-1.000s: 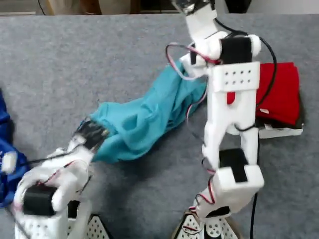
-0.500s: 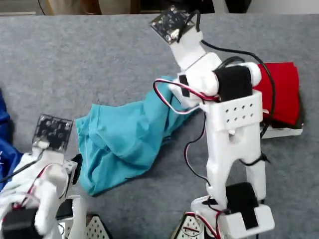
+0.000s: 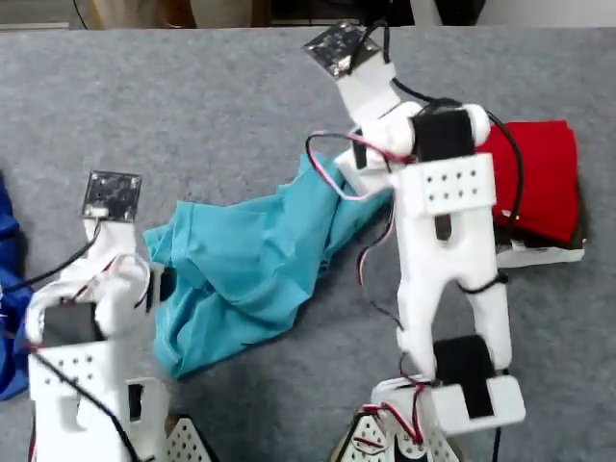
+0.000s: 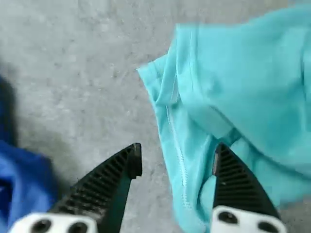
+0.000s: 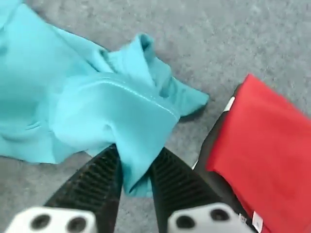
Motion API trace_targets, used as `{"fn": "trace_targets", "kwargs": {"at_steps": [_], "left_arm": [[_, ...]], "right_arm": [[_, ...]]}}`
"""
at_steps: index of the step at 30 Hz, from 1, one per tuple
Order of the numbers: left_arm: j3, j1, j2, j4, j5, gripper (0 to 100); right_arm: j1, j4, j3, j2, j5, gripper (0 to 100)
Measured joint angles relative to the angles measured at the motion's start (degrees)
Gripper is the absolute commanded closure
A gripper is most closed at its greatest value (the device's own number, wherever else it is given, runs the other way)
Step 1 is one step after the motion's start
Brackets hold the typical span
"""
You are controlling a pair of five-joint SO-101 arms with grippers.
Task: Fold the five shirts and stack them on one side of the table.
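One folded red cloth shirt [image 3: 539, 183] is stacked beside rt arm. Crumpled teal cotton shirt [image 3: 250, 269] lies mid grey tabletop [image 3: 192, 115], unfolded, pinched by rt tool [image 5: 133, 170]. Left tool [image 4: 177, 153] is held wide open, empty, at hem. Most work judged done.

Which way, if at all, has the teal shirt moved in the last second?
Yes. The teal shirt has shifted left, away from the unmoved red folded shirt, its loose end spreading toward the arm bases.
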Motion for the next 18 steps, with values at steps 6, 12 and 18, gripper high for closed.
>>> {"fn": "trace_targets", "kwargs": {"at_steps": [6, 12, 18], "left_arm": [[0.5, 3.6, 13.8, -12.9, 14.2, 75], [1.1, 14.2, 27.6, -22.1, 24.1, 78], [-0.4, 16.0, 42.4, -28.7, 24.6, 92]], "right_arm": [[4.0, -7.5, 0.2, 7.7, 0.0, 99.5], [6.7, -14.0, 0.2, 14.4, -1.8, 99.5], [6.5, -16.2, 0.2, 15.1, -2.0, 99.5]]}}
